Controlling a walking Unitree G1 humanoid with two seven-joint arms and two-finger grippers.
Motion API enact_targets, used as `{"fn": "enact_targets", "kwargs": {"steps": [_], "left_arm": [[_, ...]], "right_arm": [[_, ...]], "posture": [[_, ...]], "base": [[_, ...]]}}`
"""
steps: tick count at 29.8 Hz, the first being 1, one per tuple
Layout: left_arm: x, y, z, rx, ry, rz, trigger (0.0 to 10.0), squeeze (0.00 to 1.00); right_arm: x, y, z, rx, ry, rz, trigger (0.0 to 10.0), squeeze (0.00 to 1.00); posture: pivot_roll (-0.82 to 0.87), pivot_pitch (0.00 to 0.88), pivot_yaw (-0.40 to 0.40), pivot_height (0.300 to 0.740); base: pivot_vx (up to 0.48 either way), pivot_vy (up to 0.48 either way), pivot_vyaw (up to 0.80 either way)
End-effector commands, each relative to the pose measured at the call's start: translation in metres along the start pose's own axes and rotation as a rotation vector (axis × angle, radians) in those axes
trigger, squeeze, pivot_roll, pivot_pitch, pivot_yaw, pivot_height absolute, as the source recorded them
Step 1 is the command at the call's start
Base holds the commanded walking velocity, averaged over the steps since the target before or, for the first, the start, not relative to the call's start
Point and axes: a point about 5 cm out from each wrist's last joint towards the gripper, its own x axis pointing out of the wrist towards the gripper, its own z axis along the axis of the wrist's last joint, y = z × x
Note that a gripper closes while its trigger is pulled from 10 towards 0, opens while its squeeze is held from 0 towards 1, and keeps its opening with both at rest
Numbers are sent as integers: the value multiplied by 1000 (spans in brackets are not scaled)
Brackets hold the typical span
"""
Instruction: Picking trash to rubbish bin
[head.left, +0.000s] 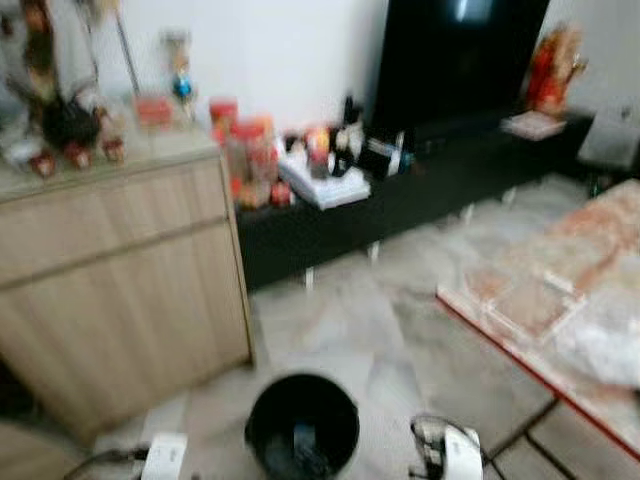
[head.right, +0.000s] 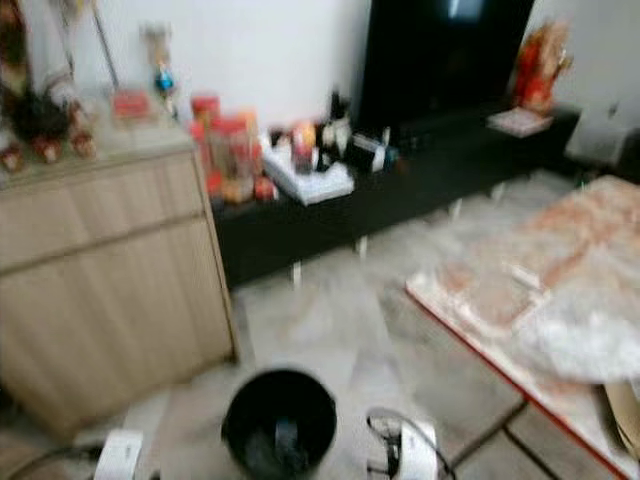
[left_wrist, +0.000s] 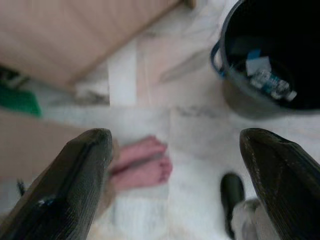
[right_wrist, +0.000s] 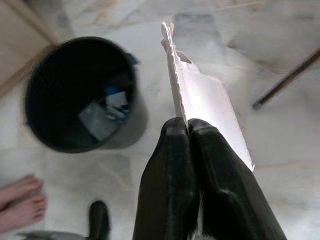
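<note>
A black rubbish bin (head.left: 302, 428) stands on the marble floor just ahead of me, with some scraps inside (right_wrist: 107, 110). My right gripper (right_wrist: 187, 125) is shut on a torn white piece of card (right_wrist: 205, 97), held above the floor beside the bin (right_wrist: 82, 95). My left gripper (left_wrist: 175, 136) is open and holds nothing; it hangs over the floor on the bin's (left_wrist: 270, 55) other side. The right arm (head.left: 445, 450) and left arm (head.left: 163, 455) show at the bottom of the eye views, either side of the bin.
A wooden cabinet (head.left: 120, 270) stands at the left, and a low black TV bench (head.left: 420, 190) with clutter lines the back wall. A red-edged table (head.left: 560, 300) holding plastic wrap is at the right. A person's bare feet (left_wrist: 142, 165) stand close by on my left.
</note>
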Motion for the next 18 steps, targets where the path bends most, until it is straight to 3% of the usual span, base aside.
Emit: {"fn": "enact_targets", "kwargs": {"steps": [1,7,18], "left_arm": [[0,-2,-1,0,3,-4,10000,0],[0,-3,0,1,2,-7,10000,0],[0,-3,0,-3,-1,-7,10000,0]], "right_arm": [[0,0,3,-28,-6,2,10000,0],[1,2,3,-38,-10,9,10000,0],[0,-2,1,-19,-7,-4,10000,0]], "posture": [[169,0,-15,740],[169,0,-15,740],[172,0,-19,740]], "base": [[326,0,525],[326,0,754],[326,0,0]]}}
